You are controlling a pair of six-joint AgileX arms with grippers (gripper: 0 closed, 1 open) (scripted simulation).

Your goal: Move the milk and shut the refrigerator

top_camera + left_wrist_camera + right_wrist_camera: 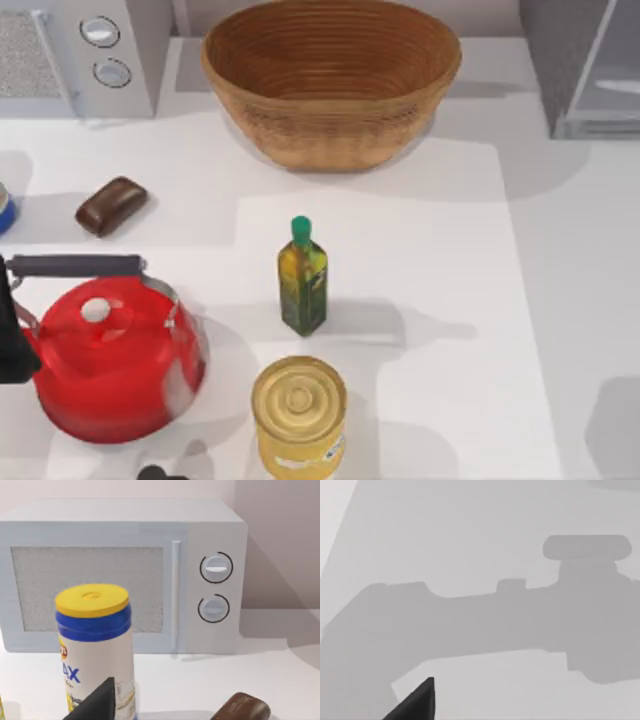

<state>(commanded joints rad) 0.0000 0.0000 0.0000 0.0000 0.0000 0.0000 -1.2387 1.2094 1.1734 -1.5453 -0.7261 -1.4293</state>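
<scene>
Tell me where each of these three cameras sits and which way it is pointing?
Top view: above the table, looking down on the basket, oil bottle, red kettle and yellow can; a dark arm part shows at the left edge.
Left wrist view: on the left arm, facing the microwave; a dark pincer finger shows.
Right wrist view: on the right arm, facing bare table with an arm's shadow.
Shared: top and left wrist views both show the microwave and brown bar.

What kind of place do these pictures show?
Probably a kitchen counter, rendered in simulation. A microwave with two knobs stands at the back left, a red kettle and an oil bottle sit on the white table, and a refrigerator stands back right.
</scene>
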